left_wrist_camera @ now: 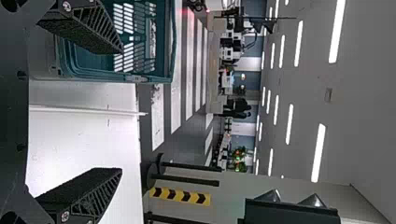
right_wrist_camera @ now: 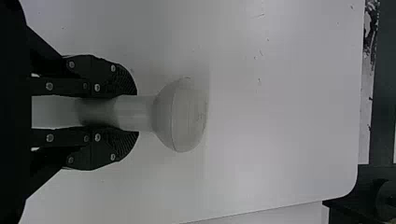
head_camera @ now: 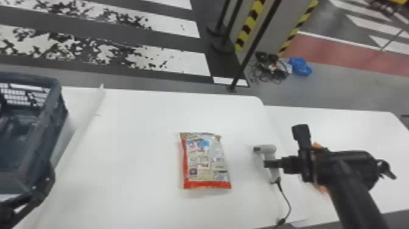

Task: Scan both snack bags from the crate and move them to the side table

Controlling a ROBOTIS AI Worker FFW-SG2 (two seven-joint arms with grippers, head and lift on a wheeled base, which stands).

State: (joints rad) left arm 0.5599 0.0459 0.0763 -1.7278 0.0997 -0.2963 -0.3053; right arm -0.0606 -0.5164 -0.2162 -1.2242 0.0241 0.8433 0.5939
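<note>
Although one snack bag (head_camera: 204, 163) lies flat on the main table (head_camera: 137, 121), well apart from the crate (head_camera: 30, 76), the job looks unfinished. That bag is out of the crate and has its printed, label-covered side up, but whether its code has been read cannot be told. Its move to the side table (head_camera: 359, 121) is left to do. Beyond the right arm (head_camera: 350, 182), bits of an orange packet (head_camera: 319, 145) peep out over the side table (quite likely the other bag, already delivered, though the arm covers too much to be sure). If so, the task is probably past its halfway mark, with one scan to make or confirm and one transfer to follow.

The right gripper (right_wrist_camera: 138, 113) has its fingers clamped on the handle of the scanner (right_wrist_camera: 180, 114), whose nose points towards the bag in the head view. The left gripper (left_wrist_camera: 122, 111) has its fingers wide apart with nothing between them, near the crate.

Between the bag and the side table stand the scanner and the right arm, so a straight carry across would likely run into them. The scanner's cable (head_camera: 289, 204) trails down towards the near edge and could snag. A raised white strip (head_camera: 88, 118) runs between crate and bag.
</note>
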